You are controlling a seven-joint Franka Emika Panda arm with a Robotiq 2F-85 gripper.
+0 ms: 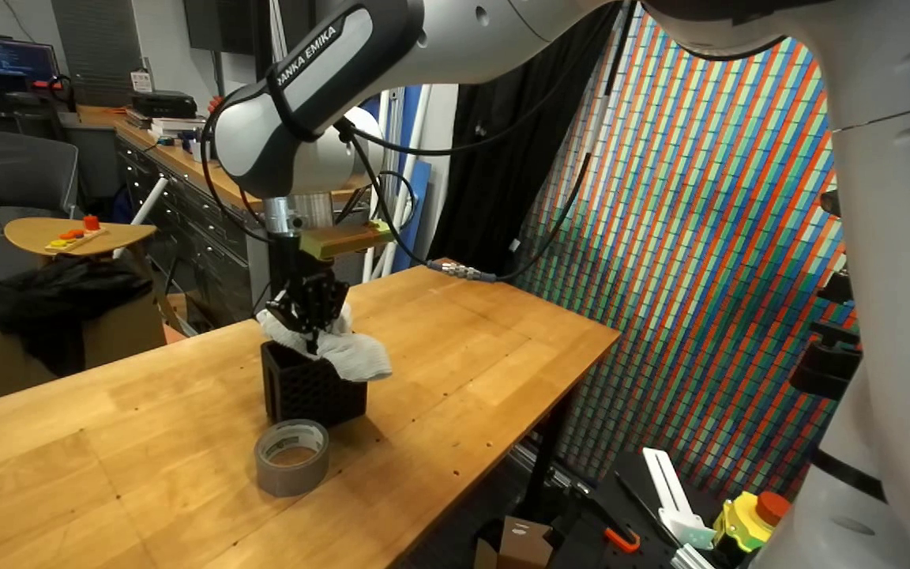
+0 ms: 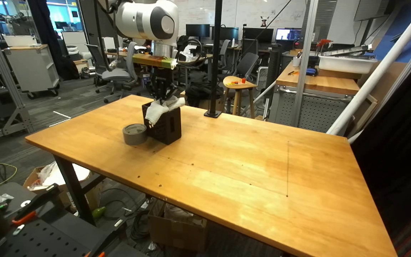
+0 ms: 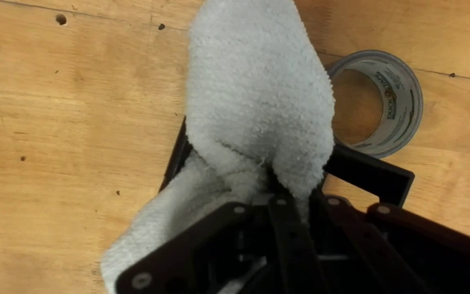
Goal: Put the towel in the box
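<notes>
1. Pinching a white terry-cloth towel [image 3: 259, 81] in the Robotiq gripper [image 1: 312, 343], pressing the fingers nearly together on a bunched fold of it.
2. Pointing the fingers downward at the open top of a black perforated plastic crate [image 1: 309, 395].
3. Holding the towel across the mouth of the crate, letting two loose ends splay away from the grip; in an exterior view, hanging one end over the rim and down outside a wall.
4. Covering much of the crate from the wrist view with the towel, not revealing the amount of cloth inside.
5. Having the crate upright on the wooden tabletop [image 2: 241, 175] and a grey duct tape roll [image 3: 400, 122] flat just beside it; not letting any view settle whether touching or slightly apart.
6. Showing brand lettering on the inner core of the roll in the wrist view.
7. Suspending the gripper from the Franka Emika Panda arm [image 1: 344, 71]; in both exterior views, carrying a yellow-green bar [image 2: 152, 61] just above it.
8. Sharing the tabletop with a black metal post [image 2: 215, 57] at the edge, apart from the crate.
9. Showing a wooden stool [image 2: 242, 85] beyond the tabletop.
</notes>
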